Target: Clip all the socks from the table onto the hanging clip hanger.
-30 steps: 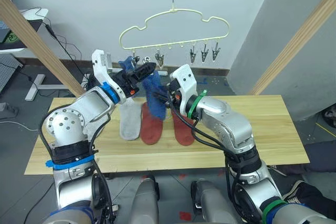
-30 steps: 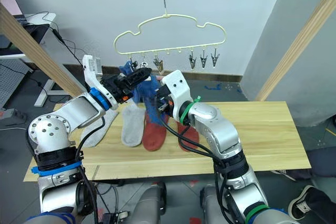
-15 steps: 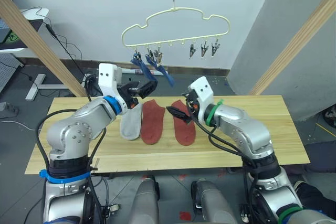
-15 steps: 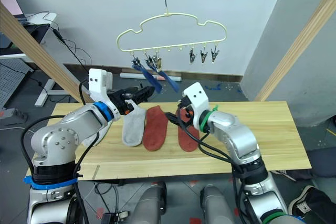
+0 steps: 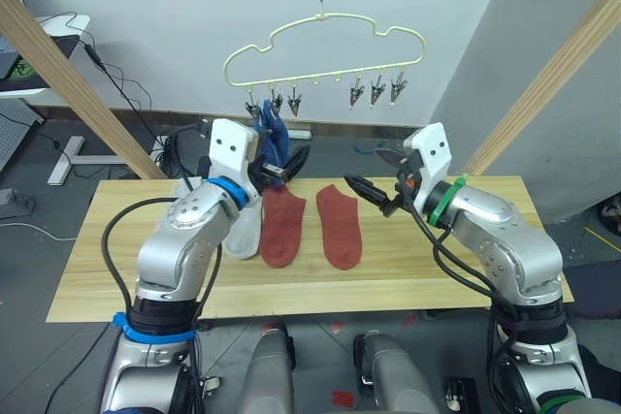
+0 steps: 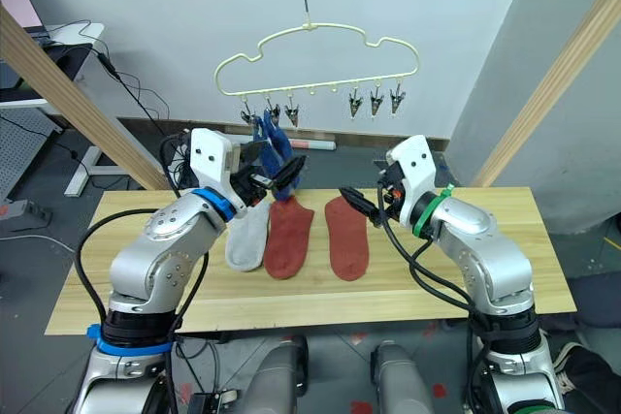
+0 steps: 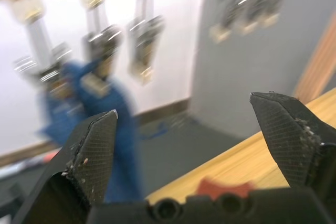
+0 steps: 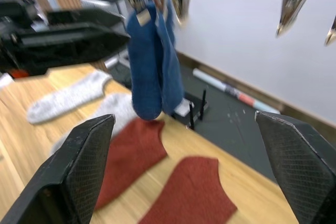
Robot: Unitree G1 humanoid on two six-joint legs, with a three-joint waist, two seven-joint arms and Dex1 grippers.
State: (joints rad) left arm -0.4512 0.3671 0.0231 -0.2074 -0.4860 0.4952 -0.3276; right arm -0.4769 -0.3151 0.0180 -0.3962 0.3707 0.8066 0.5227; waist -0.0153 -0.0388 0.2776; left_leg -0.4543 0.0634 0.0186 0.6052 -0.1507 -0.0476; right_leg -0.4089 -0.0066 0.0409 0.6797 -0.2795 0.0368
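Blue socks (image 6: 277,150) hang clipped on the hanger (image 6: 315,57); two red (image 6: 288,236) and two grey socks (image 6: 246,235) remain on the counter (image 6: 485,278), both hands (image 5: 294,160) (image 5: 374,188) spread empty.

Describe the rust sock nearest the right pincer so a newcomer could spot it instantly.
On the table, two rust red socks lie side by side near the middle. Take the one on the robot's right, below the right pincer. Unlike its twin, it has no grey sock beside it.
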